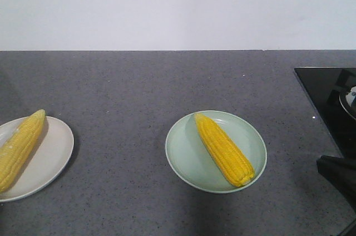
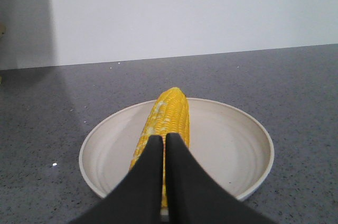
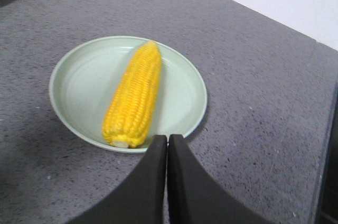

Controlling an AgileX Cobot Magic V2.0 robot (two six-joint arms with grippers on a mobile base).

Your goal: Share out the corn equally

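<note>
Both end effectors are closed and hold nothing: the left end effector (image 2: pixel 164 138) back from one corn (image 2: pixel 162 123) on the white plate (image 2: pixel 232 145), the right end effector (image 3: pixel 167 138) well to the right of the green plate (image 3: pixel 79 84) with another corn (image 3: pixel 134 94). Bare gray table (image 1: pixel 128 85) lies between the plates, up to the wall (image 1: pixel 167 8).

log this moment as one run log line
corn: one cob on white plate, one cob on green plate | left gripper shut, empty | right gripper shut, empty
</note>
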